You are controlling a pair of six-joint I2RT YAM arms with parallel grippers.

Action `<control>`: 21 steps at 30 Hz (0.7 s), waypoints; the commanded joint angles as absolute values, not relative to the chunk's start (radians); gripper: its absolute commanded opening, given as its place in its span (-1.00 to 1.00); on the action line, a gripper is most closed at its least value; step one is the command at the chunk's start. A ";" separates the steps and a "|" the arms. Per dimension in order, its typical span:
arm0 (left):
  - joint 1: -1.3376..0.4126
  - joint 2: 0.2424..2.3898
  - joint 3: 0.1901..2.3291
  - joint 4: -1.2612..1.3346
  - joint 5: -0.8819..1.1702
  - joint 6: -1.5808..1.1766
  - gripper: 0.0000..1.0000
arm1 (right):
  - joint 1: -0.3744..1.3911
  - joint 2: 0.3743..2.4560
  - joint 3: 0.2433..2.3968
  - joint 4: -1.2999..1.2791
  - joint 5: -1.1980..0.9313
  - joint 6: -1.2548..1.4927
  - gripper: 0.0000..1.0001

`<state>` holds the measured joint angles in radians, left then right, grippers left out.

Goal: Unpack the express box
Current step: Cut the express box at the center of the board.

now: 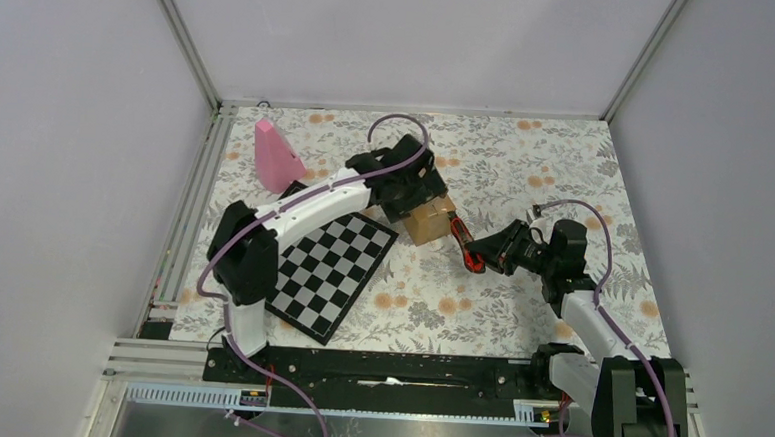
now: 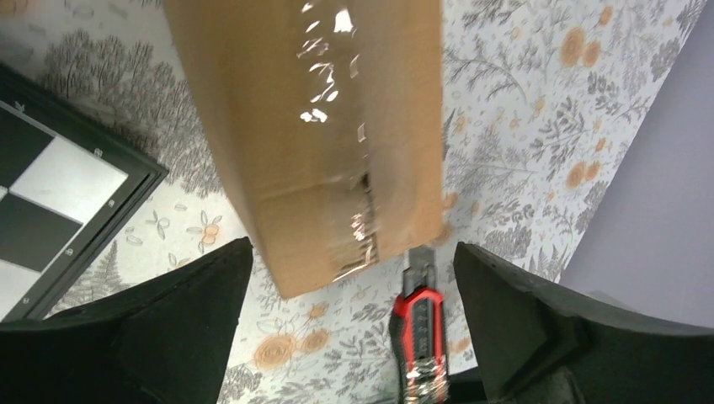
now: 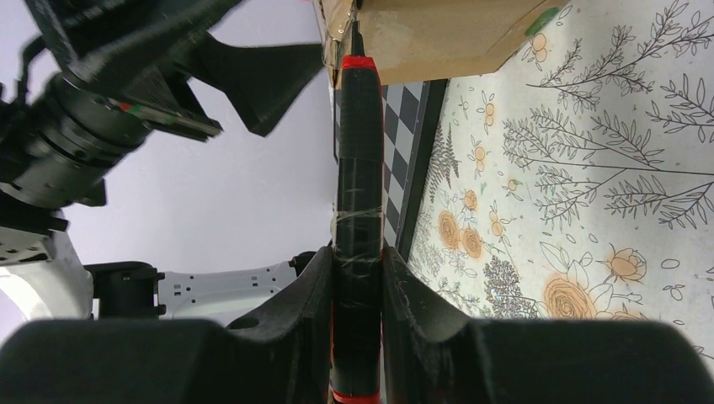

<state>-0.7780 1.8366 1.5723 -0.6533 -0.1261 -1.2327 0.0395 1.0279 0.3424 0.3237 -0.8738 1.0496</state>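
one express box (image 2: 311, 126), one knife (image 3: 358, 168), one chessboard (image 1: 331, 271)

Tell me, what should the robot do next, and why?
Probably slide the knife along the taped seam of the box: the right gripper clamps the knife with its blade tip at the box's edge, while the left gripper hangs open over the box.

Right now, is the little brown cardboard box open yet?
Not yet. Done: the right gripper is shut on the red and black utility knife, blade out. In hand: its tip is at the taped end of the small brown cardboard box, and the left gripper hangs open over the box, not squeezing it. Left: slit the shiny clear tape, open the box, take out whatever is inside.
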 commanded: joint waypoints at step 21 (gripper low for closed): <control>-0.729 2.019 1.898 -0.912 -0.398 -1.088 0.98 | 0.060 1.060 0.358 0.370 -0.893 1.028 -1.00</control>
